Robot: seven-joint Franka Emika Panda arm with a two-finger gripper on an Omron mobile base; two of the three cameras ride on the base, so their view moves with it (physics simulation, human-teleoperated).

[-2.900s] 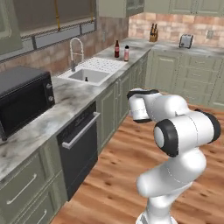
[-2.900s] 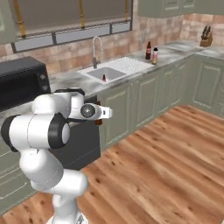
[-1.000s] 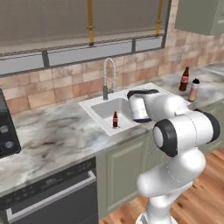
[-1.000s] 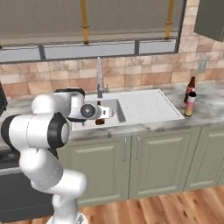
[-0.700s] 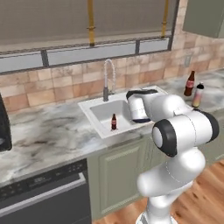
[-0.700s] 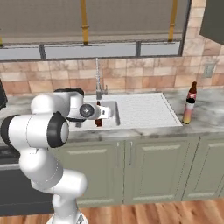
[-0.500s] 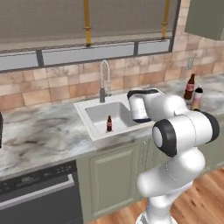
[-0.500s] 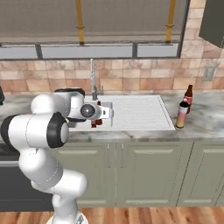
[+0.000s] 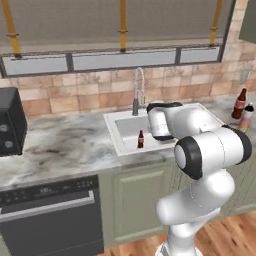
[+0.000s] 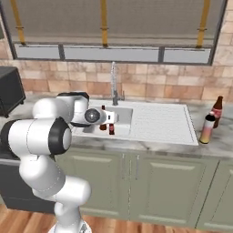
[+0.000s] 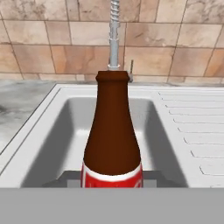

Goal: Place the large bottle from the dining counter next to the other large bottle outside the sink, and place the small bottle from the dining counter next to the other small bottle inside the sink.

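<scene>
Hand view looks past a small brown bottle (image 11: 112, 140) with a red label, held upright in the closed gripper (image 10: 110, 119) in front of the sink (image 11: 52, 144), with the tap (image 11: 113, 35) behind. Right base view adds the pink-orange large bottle (image 10: 207, 129) just beside the dark large bottle (image 10: 217, 111) right of the drainboard. Both base views have swung since earlier to face the sink squarely.
</scene>
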